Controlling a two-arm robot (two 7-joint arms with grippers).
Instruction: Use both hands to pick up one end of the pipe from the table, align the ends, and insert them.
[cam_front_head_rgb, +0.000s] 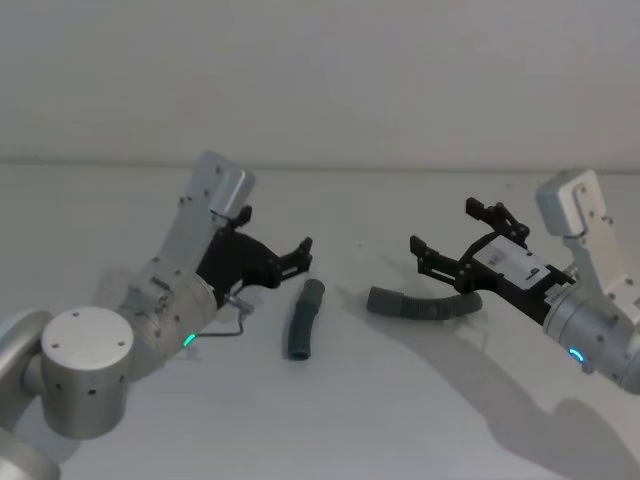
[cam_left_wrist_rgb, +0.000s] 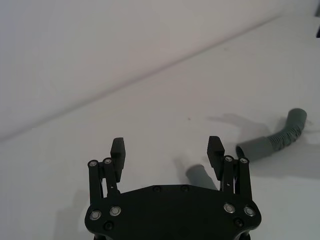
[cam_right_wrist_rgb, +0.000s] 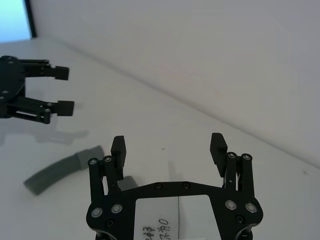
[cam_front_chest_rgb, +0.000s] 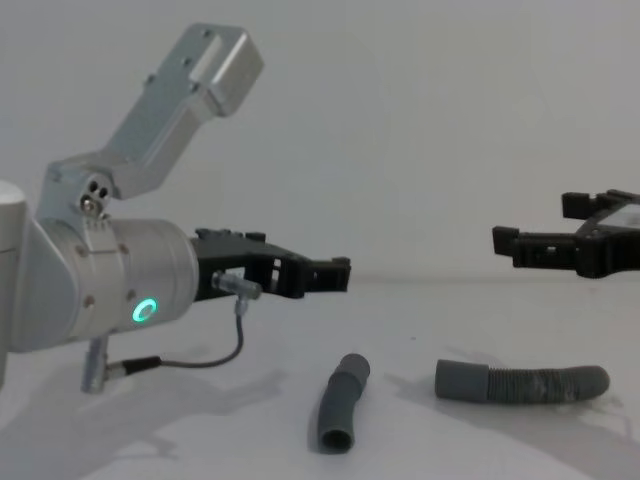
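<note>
1. On the white table (cam_front_head_rgb: 350, 430), the short pipe piece (cam_front_head_rgb: 303, 320) and the longer curved piece (cam_front_head_rgb: 425, 303) are lying near each other but apart, with nothing gripping either one. Their cuffed ends (cam_front_head_rgb: 383, 298) are sitting exposed and easy to reach.
2. Hovering just beside the short piece, the left gripper (cam_front_head_rgb: 303, 256) is holding its fingers spread wide and empty, apparently lining up to straddle the hose.
3. Hanging above the longer piece, the right gripper (cam_front_head_rgb: 443, 226) is keeping its fingers spread too, carrying nothing.
4. Pickup is not yet beginning, I judge. Giving each arm its own piece is making sense, since the cuffs need to meet mouth to mouth off the table.
</note>
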